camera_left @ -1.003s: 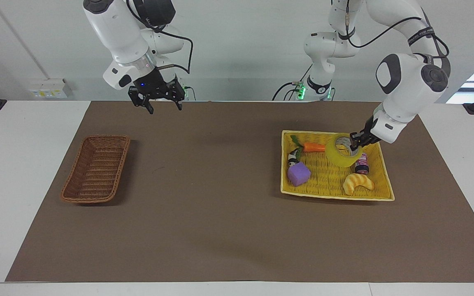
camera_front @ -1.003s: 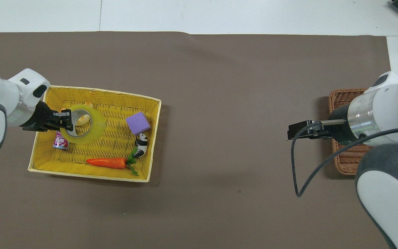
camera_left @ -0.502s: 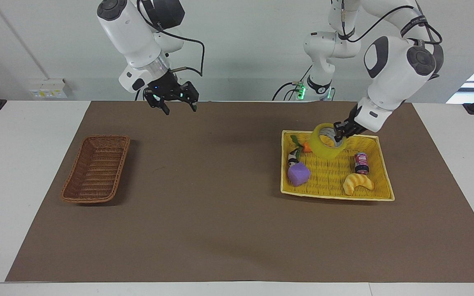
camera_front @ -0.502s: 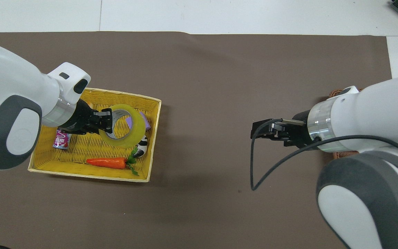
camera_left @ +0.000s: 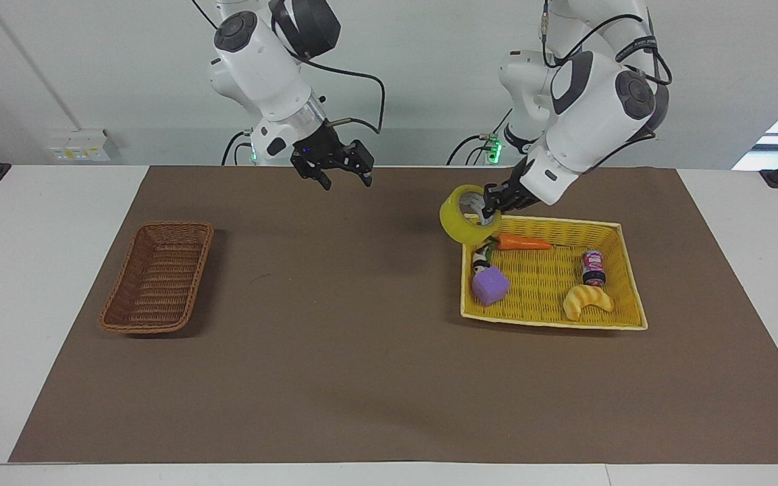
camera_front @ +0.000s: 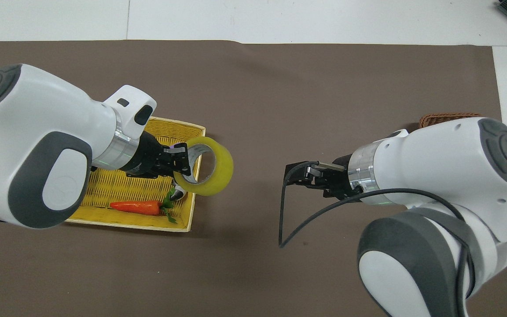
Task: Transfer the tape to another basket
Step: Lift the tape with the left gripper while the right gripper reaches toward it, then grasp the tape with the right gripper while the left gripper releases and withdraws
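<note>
Your wide translucent yellow packing tape roll (camera_left: 468, 215) hangs in the air over the yellow woven basket's (camera_left: 622, 280) rim, at the edge toward table centre. Left gripper (camera_left: 490, 204) pinches its wall through the core. Looks light, stiff, prob slick film, so grip the wall w/ one finger inside. Right gripper (camera_left: 332, 171) is spread wide, empty, over the mat. Dark-brown wicker basket (camera_left: 159, 277) sits well apart, at the right arm's end.

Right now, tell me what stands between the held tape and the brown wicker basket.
Only the right claw, open, hangs in the air over the bare mat between them. The left claw holds the tape by its ring over the yellow basket's rim. Nothing lies on the mat toward the wicker basket.
</note>
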Robot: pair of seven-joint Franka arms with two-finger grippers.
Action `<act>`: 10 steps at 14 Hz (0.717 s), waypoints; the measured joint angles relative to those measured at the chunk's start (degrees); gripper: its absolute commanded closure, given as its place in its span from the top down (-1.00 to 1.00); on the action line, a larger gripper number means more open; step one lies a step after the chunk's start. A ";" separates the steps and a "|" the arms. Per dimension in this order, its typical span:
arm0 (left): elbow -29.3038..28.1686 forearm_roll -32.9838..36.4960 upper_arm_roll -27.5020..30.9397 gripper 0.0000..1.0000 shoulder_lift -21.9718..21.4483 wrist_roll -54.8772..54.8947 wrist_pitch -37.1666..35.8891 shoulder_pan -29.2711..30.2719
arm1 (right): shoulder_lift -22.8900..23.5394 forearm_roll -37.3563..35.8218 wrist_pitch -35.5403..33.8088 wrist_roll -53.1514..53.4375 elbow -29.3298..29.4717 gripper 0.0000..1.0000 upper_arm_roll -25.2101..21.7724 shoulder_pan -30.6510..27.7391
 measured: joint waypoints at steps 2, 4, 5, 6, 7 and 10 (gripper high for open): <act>-0.11 -1.39 -0.19 -1.00 0.00 -0.10 1.29 -1.81 | 0.00 3.57 0.27 0.33 -0.11 1.00 -0.09 -0.02; -0.43 -1.77 -0.28 -1.00 0.01 -0.26 2.21 -3.66 | 0.00 8.33 1.05 0.44 -0.33 1.00 -0.29 -0.38; -0.52 -1.80 -0.32 -1.00 0.01 -0.29 2.32 -4.37 | 0.00 10.32 2.00 0.60 -0.62 1.00 -0.32 -0.65; -0.53 -1.81 -0.34 -1.00 0.01 -0.33 2.40 -5.00 | 0.00 12.51 3.24 0.92 -1.11 1.00 -0.41 -0.77; -0.53 -2.03 -0.34 -1.00 0.00 -0.34 2.56 -5.47 | 0.00 14.70 4.36 1.23 -1.68 1.00 -0.46 -0.77; -0.55 -4.98 -0.89 -1.00 0.00 -0.34 5.22 -6.31 | 0.00 18.03 5.85 2.30 -2.55 1.00 -0.47 -0.77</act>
